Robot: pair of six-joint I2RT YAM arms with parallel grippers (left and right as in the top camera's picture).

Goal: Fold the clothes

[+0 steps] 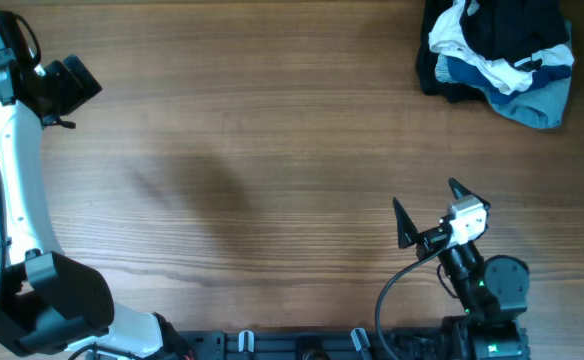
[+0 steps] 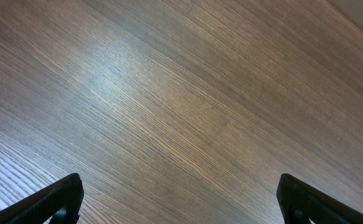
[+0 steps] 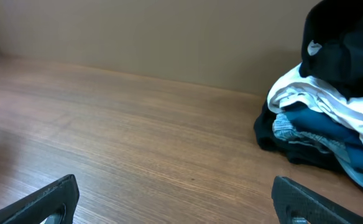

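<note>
Folding has not begun: the black garment [image 1: 500, 24] sits crumpled on top of a pile at the far right corner of the tabletop [image 1: 272, 130], heaped with a white garment [image 1: 469, 48] and a light blue garment [image 1: 544, 102] beneath it. In the right wrist view a small white mark shows on the black cloth, which drapes over the others and touches both.

The step in hand looks to be the fetch. The right arm's fingers [image 1: 404, 222] are spread wide and grasp nothing, low on the near right side, well apart from the pile. The left arm's fingers [image 2: 57, 200] are likewise released, over bare wood at the far left.

Next, the right arm should probably reach to the pile, pinch only the black cloth at a top edge, and draw it out to the middle. Snagging the white garment along with it is the risk.
</note>
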